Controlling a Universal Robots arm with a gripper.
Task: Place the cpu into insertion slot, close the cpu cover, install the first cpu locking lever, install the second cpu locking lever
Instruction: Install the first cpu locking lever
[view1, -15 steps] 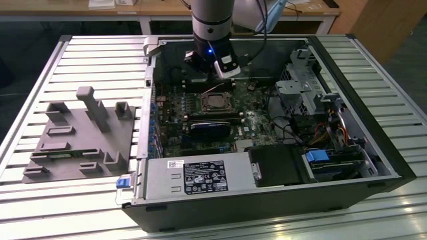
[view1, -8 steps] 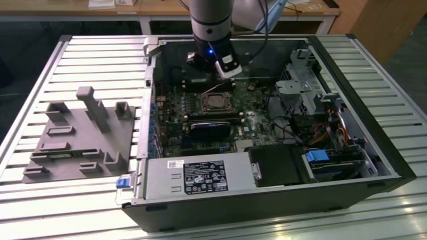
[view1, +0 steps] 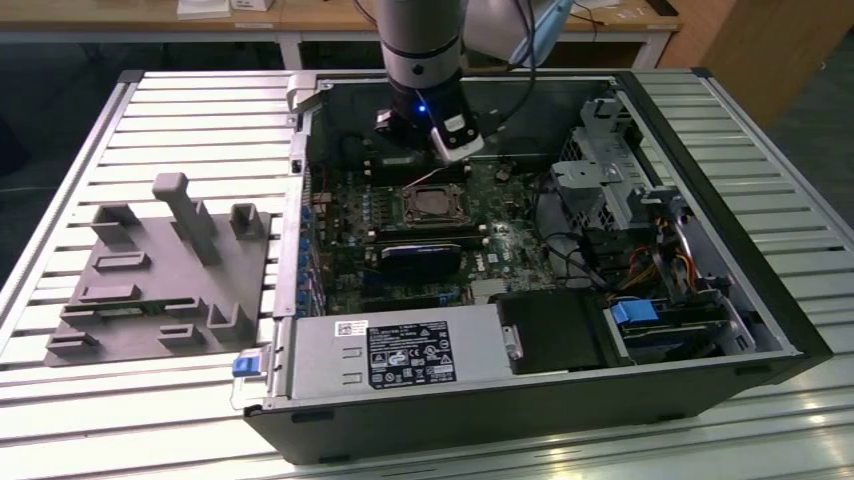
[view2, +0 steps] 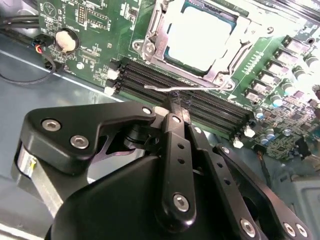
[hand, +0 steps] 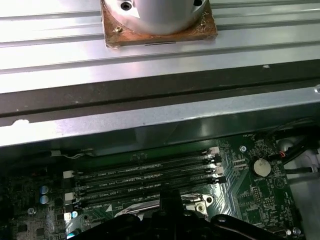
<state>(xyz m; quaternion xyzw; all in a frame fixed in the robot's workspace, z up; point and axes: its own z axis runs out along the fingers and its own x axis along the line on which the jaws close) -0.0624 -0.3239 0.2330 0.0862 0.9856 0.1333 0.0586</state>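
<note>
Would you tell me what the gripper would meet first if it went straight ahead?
Probably the thin silvery wire lever right before the gripper tip, then the long black memory slots; depth is unclear.

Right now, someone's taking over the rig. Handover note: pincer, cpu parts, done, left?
Pincer: shut, tips at the thin silvery locking lever beside the socket; pinching or pressing, cannot tell.
Small flat grey-metal cpu: seated in the silvery-rimmed square insertion slot on the green circuit board.
Thin silvery square-windowed cpu cover: down over the cpu.
Done: cpu placed, cover closed.
Left: the levers; the one at the tips is not latched; whether the other is latched cannot be told.
</note>
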